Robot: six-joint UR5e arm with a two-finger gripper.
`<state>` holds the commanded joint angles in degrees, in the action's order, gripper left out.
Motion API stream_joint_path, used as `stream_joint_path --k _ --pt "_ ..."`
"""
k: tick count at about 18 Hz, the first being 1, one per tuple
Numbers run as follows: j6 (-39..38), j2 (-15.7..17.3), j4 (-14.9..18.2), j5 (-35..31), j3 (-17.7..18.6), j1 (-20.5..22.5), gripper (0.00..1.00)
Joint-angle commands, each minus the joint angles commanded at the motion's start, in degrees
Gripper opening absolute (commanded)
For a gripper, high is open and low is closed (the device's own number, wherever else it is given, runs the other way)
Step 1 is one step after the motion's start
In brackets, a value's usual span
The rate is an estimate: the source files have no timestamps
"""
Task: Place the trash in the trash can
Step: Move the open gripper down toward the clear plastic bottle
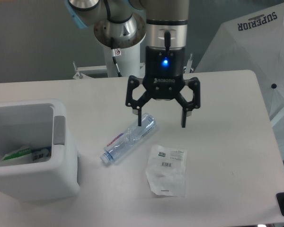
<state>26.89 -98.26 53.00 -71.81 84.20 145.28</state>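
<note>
the gripper [162, 120] is hanging over the table [227, 156] with its two fingers spread wide and nothing between them. the bottle [128, 139] is lying on its side just below and to the camera-left of the tool, its bottom end reaching up under the camera-left finger [139, 117], its cap end pointing away toward the trash can [61, 175]. whether that finger is touching the bottle or sitting just in front of it is not clear from this one view. the clear plastic bag [167, 170] with barcode stickers is lying flat below the tool, nearer the camera, just beside the bottle but apart from it.

the step in hand looks like lining up for the grasp. to do it well, the tool is probably needing to shift toward the bottle's middle, so both fingers are straddling the body across its narrow width rather than along its length, and then to descend until the tips are flanking the label. the bottle is round and light, so an off-centre close is likely to roll it or squirt it out. keeping the far finger off the bag matters too. the bin is standing well off to the camera-left of the tool, open at the top, with some packaging already inside.
</note>
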Motion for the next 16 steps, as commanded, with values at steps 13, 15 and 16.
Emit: stream_joint_path --k 13,15,16 --pt "-0.88 -0.27 -13.44 0.09 9.92 0.27 1.00" --pt "-0.18 -0.35 -13.18 0.18 10.55 0.36 1.00" --pt "0.26 -0.61 -13.27 0.09 10.72 0.18 1.00"
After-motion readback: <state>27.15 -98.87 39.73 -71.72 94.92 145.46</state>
